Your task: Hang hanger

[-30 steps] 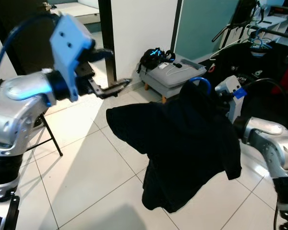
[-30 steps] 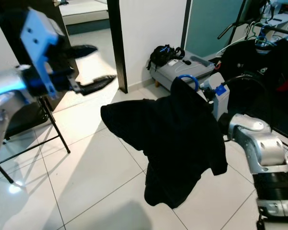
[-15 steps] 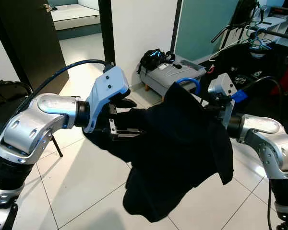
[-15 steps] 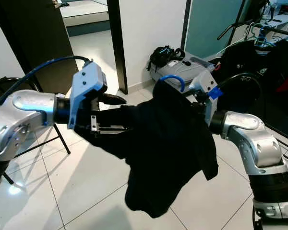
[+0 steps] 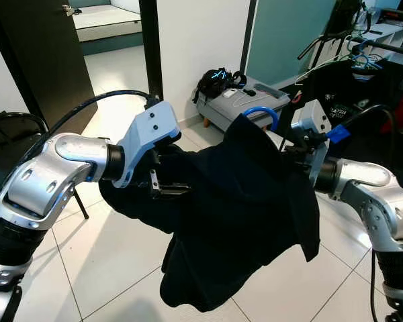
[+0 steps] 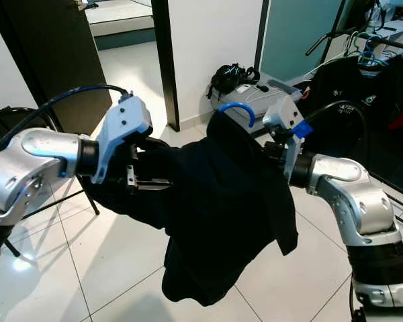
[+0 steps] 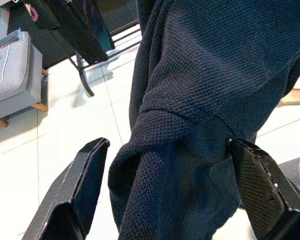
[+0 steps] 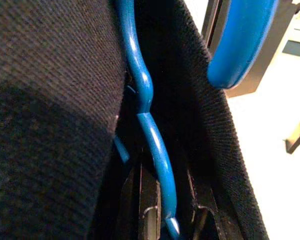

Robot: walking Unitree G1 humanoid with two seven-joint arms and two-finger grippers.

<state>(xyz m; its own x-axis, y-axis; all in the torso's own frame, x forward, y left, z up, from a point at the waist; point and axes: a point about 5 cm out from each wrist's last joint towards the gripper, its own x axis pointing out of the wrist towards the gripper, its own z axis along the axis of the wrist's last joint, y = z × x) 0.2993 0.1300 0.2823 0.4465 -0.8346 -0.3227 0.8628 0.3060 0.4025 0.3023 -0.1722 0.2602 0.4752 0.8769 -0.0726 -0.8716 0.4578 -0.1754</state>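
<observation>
Blue hanger (image 5: 262, 115): pinched by right gripper (image 8: 165, 215), hook up
Left gripper (image 7: 165, 195): spread around garment (image 5: 235, 215)
Rack (image 5: 383, 47): far right

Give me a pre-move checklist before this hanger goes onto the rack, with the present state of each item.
1. Right hand on the blue hanger: ok, the hanger runs down between its fingers.
2. Hook free: ok, the blue hook sticks up above the black garment.
3. Left hand around the garment: ok, fabric sits between its open fingers, not yet clamped.
4. Garment off the floor: ok, its hem hangs above the tiles.
5. Clothes rack within reach: cannot tell, it stands behind the right arm.
6. Free spot on the rack: cannot tell.
</observation>
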